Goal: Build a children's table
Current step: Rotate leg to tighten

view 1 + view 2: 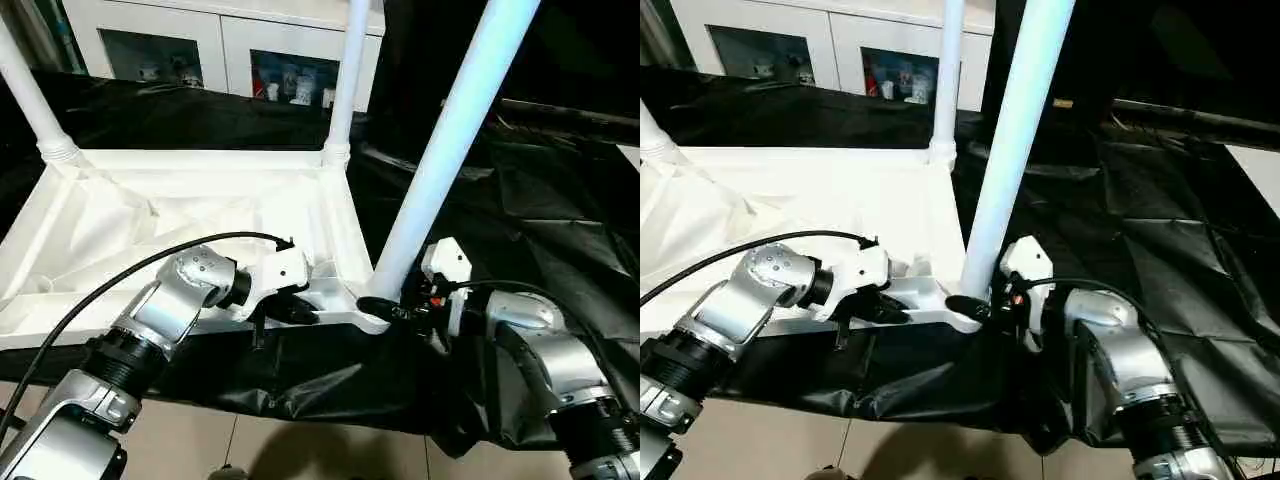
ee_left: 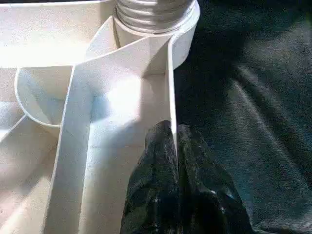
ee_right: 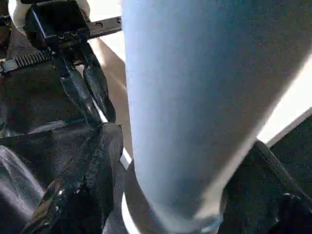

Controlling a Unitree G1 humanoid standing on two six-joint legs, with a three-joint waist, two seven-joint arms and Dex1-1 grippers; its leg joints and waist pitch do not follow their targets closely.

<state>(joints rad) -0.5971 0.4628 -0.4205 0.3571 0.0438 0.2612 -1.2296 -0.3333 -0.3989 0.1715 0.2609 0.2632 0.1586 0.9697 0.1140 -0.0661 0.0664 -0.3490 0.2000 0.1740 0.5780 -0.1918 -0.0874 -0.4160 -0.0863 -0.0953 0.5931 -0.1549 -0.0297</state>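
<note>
The children's table (image 1: pixel 180 215) lay upside down on the black-draped work table (image 1: pixel 530 230), ribbed underside up. The left gripper (image 1: pixel 300 312) pinched its thin near rim; the right gripper (image 1: pixel 400 308) was closing around the smooth tubular leg (image 1: pixel 440 150). The left wrist view revealed ribbed socket threads (image 2: pixel 151 12).

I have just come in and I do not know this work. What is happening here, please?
A humanoid robot is assembling a small white children's table. The tabletop lies upside down on a black-draped work table, with three legs standing in its corner sockets. The left gripper is shut on the tabletop's near rim. The right gripper is closing around the base of the nearest leg, at its corner socket.
</note>
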